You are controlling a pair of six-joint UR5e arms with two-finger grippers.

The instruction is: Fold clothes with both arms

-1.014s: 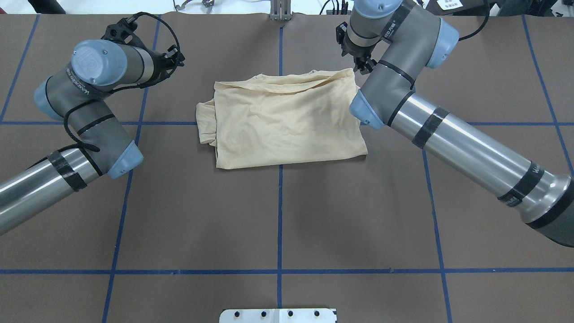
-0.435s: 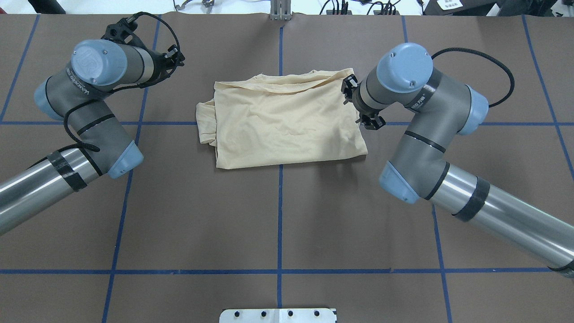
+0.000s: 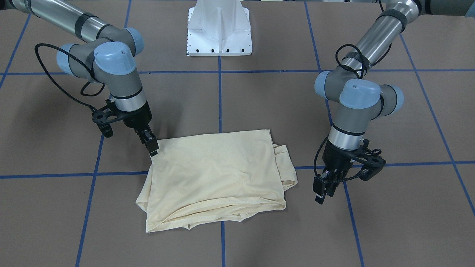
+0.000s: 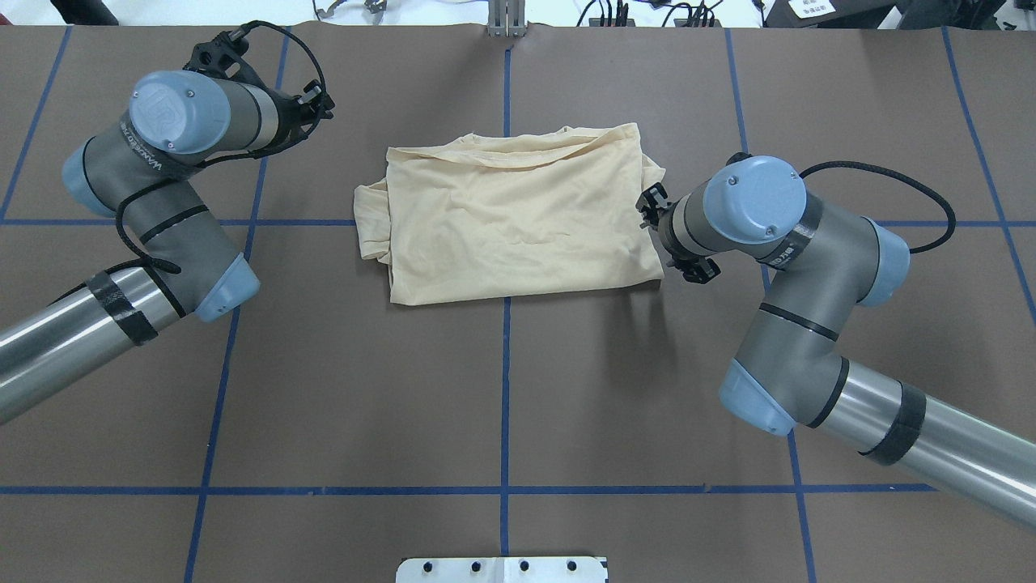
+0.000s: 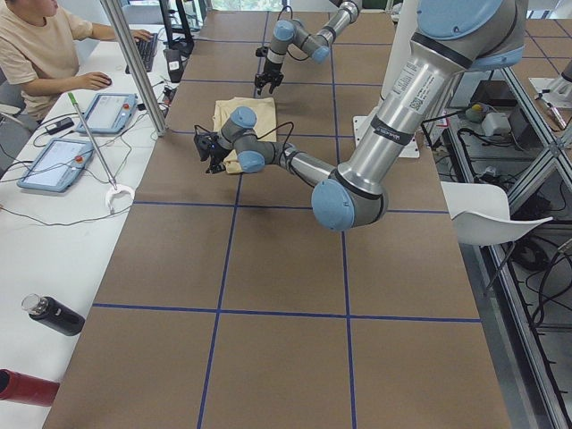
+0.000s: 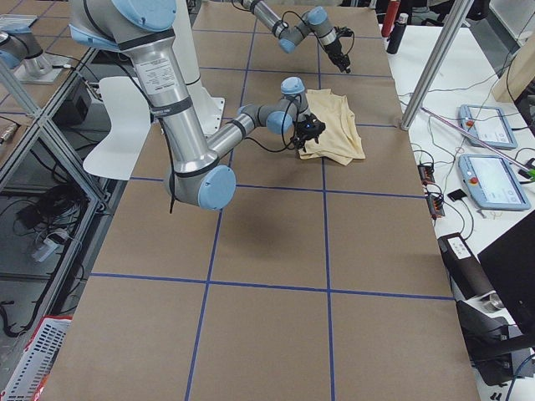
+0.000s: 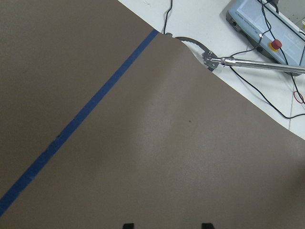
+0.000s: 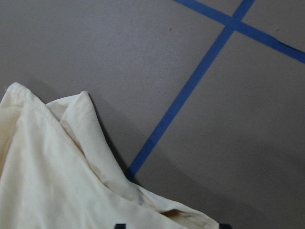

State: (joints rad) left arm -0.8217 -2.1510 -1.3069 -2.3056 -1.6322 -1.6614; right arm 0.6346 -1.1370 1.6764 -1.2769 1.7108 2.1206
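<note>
The clothes, one pale cream-yellow shirt [image 4: 510,219], lie folded into a rough rectangle at mid-table, with a bunched sleeve at their left side and no print showing. My right gripper [image 3: 151,147] points down, open, with its tips at the shirt's [image 3: 215,178] near right corner. The right wrist view has that corner's layered edge [image 8: 57,181] just ahead of the spread fingertips. My left gripper [image 3: 323,191] hangs open over bare table, about a hand's width off the shirt's left side, holding nothing. Brown table, blue tape and part of a white bench show in the left wrist view.
Blue tape lines [image 4: 505,389] grid the brown table cover [image 4: 340,389]. The white pedestal base [image 3: 219,29] stands at the robot's side. A person [image 5: 40,45] sits at a side bench with tablets [image 5: 107,112] and bottles [image 5: 54,315]. A metal rod [image 7: 257,64] lies past the table's far edge.
My right arm swung back toward the robot along the shirt's right edge, from its far right corner to its near right corner. Neither the left arm nor the shirt moved.
</note>
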